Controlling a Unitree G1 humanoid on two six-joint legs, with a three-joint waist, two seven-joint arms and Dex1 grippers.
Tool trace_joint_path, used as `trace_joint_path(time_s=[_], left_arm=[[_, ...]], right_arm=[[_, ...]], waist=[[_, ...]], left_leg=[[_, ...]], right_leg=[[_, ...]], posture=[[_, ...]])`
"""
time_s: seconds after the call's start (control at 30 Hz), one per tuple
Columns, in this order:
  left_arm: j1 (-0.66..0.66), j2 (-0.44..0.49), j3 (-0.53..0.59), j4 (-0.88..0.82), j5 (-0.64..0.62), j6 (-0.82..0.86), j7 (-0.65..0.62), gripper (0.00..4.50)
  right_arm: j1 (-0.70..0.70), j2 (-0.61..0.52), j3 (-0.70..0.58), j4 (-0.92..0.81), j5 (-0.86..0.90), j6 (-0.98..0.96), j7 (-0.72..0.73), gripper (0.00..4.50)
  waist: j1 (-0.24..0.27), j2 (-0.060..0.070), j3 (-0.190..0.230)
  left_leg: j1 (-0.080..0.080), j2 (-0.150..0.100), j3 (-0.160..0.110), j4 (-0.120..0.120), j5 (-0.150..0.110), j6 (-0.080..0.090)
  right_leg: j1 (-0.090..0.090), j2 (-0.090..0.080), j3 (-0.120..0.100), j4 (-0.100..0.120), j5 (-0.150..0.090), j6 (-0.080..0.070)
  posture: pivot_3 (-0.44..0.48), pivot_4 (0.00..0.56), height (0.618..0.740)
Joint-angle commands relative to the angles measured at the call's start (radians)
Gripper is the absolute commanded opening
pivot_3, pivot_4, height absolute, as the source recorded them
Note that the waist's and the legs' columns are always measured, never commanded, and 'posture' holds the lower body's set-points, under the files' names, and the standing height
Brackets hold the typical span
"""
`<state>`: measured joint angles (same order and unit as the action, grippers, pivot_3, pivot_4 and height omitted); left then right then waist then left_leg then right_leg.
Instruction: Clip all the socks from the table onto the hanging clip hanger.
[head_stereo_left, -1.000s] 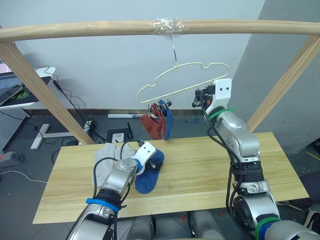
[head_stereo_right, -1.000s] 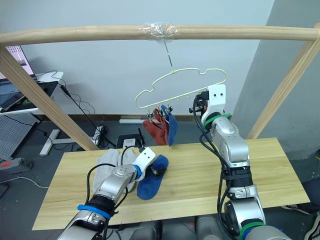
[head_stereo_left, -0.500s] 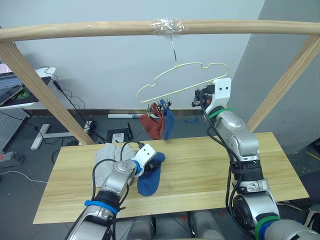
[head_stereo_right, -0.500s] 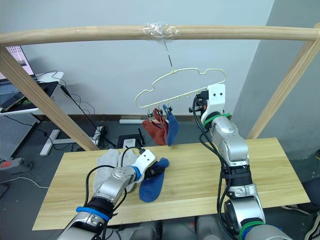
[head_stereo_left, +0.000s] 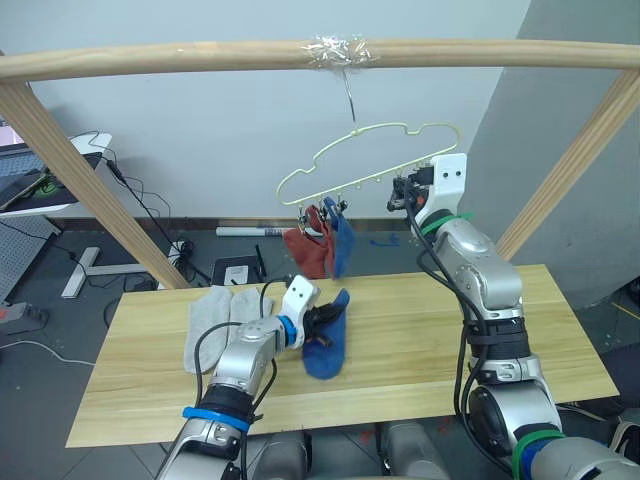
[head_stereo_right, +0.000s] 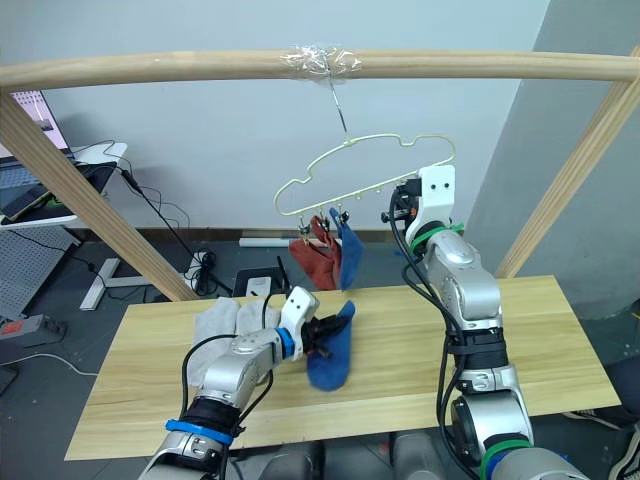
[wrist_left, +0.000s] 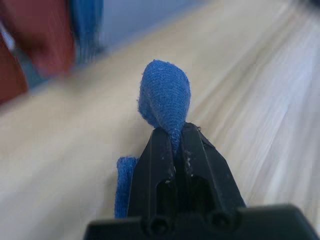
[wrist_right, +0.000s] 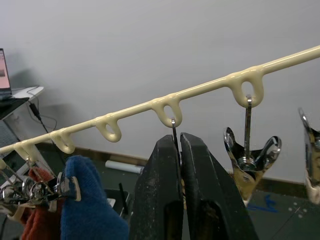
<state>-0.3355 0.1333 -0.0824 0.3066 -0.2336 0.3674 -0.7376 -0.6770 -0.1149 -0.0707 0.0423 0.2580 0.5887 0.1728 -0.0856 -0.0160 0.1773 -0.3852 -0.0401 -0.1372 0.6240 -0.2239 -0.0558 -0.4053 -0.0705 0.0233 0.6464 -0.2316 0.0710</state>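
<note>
My left gripper (head_stereo_left: 320, 322) is shut on the bunched end of a blue sock (head_stereo_left: 327, 348), raised a little above the table (head_stereo_left: 420, 330) while its lower end trails down to the wood. The left wrist view has the black fingers (wrist_left: 155, 160) pinched on that blue sock (wrist_left: 165, 97). Two light grey socks (head_stereo_left: 213, 322) lie flat at the table's left. The pale clip hanger (head_stereo_left: 365, 160) hangs from the pole, with rust red socks (head_stereo_left: 305, 248) and a blue sock (head_stereo_left: 338, 245) clipped at its left end. My right gripper (wrist_right: 179, 142) is shut on a clip's wire under the hanger bar (wrist_right: 205, 90).
A round wooden pole frame (head_stereo_left: 200, 58) spans the table, with slanted legs at both sides. A free metal clip (wrist_right: 248, 156) hangs beside my right gripper. Cables and a desk stand on the floor behind the table at the left.
My left gripper has shut on the blue sock and carried its end up and to the right, off the grey socks' edge. The right arm has stayed at the hanger.
</note>
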Motion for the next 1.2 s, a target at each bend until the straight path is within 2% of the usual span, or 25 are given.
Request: trace_joint_path(time_s=[0.03,0.27,0.43,0.7,1.2], left_arm=[[-0.038,-0.034,0.012,-0.105,-0.069,0.000,-0.019,0.02],[-0.118,-0.108,0.031,-0.114,-0.114,-0.023,0.037,0.02],[-0.168,-0.135,0.051,-0.055,-0.116,-0.071,0.063,0.02],[-0.211,-0.158,0.059,-0.007,-0.124,-0.111,0.060,0.02],[-0.212,-0.185,0.074,-0.044,-0.178,-0.091,0.062,0.02]], right_arm=[[-0.043,-0.032,-0.069,-0.084,0.082,0.128,0.010,0.00],[-0.110,-0.043,-0.178,-0.180,0.279,0.470,-0.012,0.00],[-0.153,0.002,-0.272,-0.215,0.357,0.613,-0.096,0.00],[-0.156,0.030,-0.304,-0.255,0.389,0.685,-0.150,0.00],[-0.134,0.050,-0.278,-0.268,0.390,0.680,-0.172,0.00]], waist=[[0.001,0.000,0.000],[-0.003,0.000,0.000],[-0.004,0.001,0.000],[-0.015,0.001,-0.001],[-0.028,0.004,-0.002]], left_leg=[[0.000,0.000,0.000,0.000,0.000,0.000],[0.000,0.000,0.000,0.001,0.000,0.000],[-0.001,0.000,0.001,0.001,0.000,0.000],[-0.001,0.000,0.001,0.001,0.000,0.000],[-0.001,0.000,0.001,0.002,0.000,0.000]], right_leg=[[0.000,0.000,0.000,0.000,0.000,0.000],[0.000,0.000,0.000,0.000,0.000,0.000],[0.000,0.000,0.000,0.000,0.000,0.000],[0.000,0.000,0.000,0.000,0.001,0.000],[0.000,0.000,0.001,0.000,0.001,0.001]], posture=[[-0.142,0.113,0.740],[-0.158,0.105,0.740],[-0.178,0.097,0.740],[-0.183,0.091,0.740],[-0.175,0.100,0.740]])
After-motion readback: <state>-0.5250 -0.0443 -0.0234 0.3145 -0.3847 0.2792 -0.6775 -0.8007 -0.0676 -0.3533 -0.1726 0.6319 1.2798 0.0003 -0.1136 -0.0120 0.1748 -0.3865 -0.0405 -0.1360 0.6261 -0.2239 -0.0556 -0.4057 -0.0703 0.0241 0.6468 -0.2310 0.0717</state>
